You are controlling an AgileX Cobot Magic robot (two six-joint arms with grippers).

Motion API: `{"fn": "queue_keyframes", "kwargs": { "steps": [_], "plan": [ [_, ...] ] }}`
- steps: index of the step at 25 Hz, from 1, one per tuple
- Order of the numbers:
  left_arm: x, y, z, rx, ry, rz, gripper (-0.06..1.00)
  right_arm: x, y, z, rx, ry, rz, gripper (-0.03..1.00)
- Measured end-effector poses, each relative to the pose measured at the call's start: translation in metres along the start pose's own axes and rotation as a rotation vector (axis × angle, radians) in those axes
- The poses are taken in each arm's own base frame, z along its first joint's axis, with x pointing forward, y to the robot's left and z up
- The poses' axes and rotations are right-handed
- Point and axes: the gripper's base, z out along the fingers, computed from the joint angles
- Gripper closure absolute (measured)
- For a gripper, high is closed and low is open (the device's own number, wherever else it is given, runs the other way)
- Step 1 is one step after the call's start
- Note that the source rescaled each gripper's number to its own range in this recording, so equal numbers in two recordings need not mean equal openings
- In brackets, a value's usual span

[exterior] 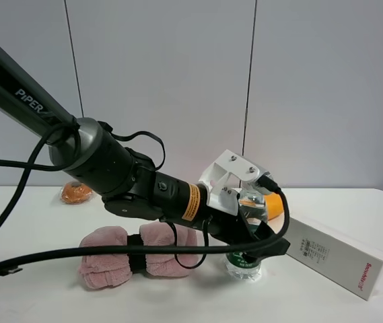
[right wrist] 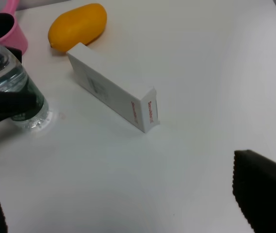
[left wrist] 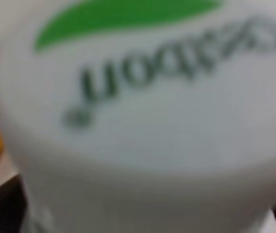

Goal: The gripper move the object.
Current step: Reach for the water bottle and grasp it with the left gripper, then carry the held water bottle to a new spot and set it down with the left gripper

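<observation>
Standing upright, long axis vertical, bottle (exterior: pixel 244 264) clasped by left tool (exterior: pixel 260 246).

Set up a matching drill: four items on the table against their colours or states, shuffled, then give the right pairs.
Things:
1. bottle
2. box
3. fruit
4. plush toy

Descriptions:
A. pink
B. yellow-orange
C. white with red lettering, lying flat
D. clear, standing upright

Pairs: 1-D, 2-C, 3-B, 4-A.

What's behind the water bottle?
A yellow fruit, mostly covered by the bottle and the left tool. A pink cup beside it is hidden from the high camera.
</observation>
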Motion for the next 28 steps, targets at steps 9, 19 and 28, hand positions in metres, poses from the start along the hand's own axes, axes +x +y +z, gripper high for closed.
{"fn": "queue_keyframes", "kwargs": {
  "steps": [9, 19, 28],
  "plan": [
    [0.006, 0.005, 0.000, -0.053, 0.054, -0.001, 0.26, 0.000, 0.000, 0.000, 0.000, 0.000, 0.000, -0.03],
    [0.001, 0.001, 0.001, -0.014, 0.014, 0.005, 0.94, 0.000, 0.000, 0.000, 0.000, 0.000, 0.000, -0.03],
    [-0.106, -0.001, -0.035, 0.005, -0.192, 0.093, 0.94, 0.000, 0.000, 0.000, 0.000, 0.000, 0.000, -0.03]
  ]
}}
